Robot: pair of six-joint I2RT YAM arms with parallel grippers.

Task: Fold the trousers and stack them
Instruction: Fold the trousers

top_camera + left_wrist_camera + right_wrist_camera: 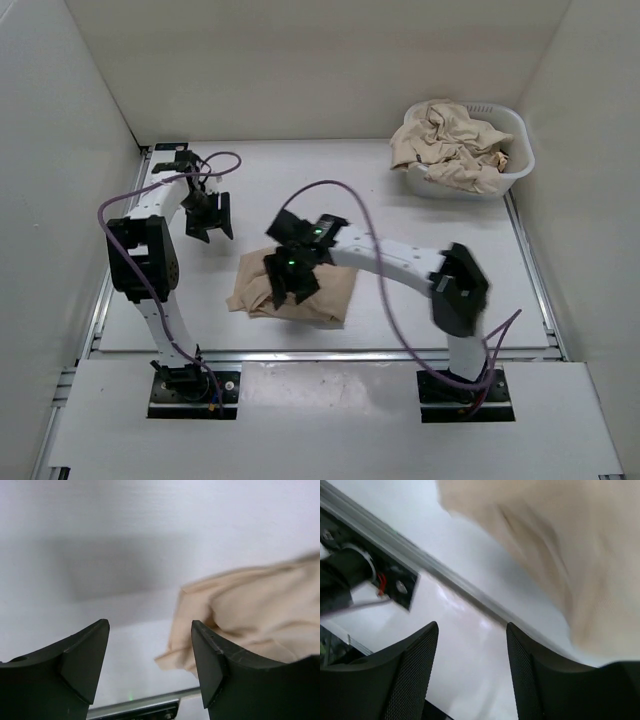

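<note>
Folded trousers (335, 292) partly behind the right claw (288, 288); blurry, edge-cut in right wrist view.

Wide gap between left fingers (80, 660), likewise right fingers (410, 675).

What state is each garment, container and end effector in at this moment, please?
Trousers on table: roughly folded, lying loose, not held.
Trousers in basket: crumpled, unfolded.
Basket: upright, filled.
Left end effector: open, empty.
Right end effector: open, empty.
</note>
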